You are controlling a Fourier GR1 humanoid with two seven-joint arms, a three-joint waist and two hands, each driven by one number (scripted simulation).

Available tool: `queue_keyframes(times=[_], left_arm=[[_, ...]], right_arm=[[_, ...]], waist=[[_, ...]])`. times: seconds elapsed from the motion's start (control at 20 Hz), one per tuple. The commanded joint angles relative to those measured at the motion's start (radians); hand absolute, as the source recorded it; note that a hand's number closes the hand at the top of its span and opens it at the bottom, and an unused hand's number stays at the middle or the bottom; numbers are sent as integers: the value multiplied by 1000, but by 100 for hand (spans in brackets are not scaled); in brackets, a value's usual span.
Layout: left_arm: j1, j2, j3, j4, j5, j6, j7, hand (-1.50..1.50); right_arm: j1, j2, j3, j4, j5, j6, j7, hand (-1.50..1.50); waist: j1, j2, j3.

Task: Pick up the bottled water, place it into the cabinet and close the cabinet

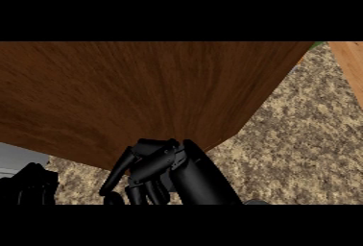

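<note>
A broad brown wooden cabinet door (142, 91) fills most of the head view and hides whatever lies behind it. My right hand (159, 168) comes up from the lower middle. Its knuckles rest against the door's lower edge, near the door's corner, and its fingers hang down relaxed with nothing in them. My left hand (30, 185) shows only partly at the lower left corner, fingers up, holding nothing. No water bottle shows anywhere in this view.
Speckled beige counter top (305, 144) stretches to the right of the door and below it. A strip of lighter wood (351, 62) crosses the upper right corner. A grey and white surface (16, 161) peeks out under the door at the left.
</note>
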Motion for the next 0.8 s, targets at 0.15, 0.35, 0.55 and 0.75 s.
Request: queue_keyframes(times=[0.15,0.35,0.55,0.75], left_arm=[[90,15,35,15,-2,-92,-46,150],[95,41,90,-7,36,-132,-24,150],[89,49,128,-54,60,-106,28,150],[57,12,84,-7,16,-109,14,150]], right_arm=[[-164,44,-281,306,-288,140,-81,150],[-199,32,-377,549,-348,266,-246,150],[-322,8,-478,756,-347,343,-337,150],[-336,9,-474,879,-335,390,-398,150]], waist=[[-12,2,2],[-15,3,2],[-13,2,3],[-9,8,2]])
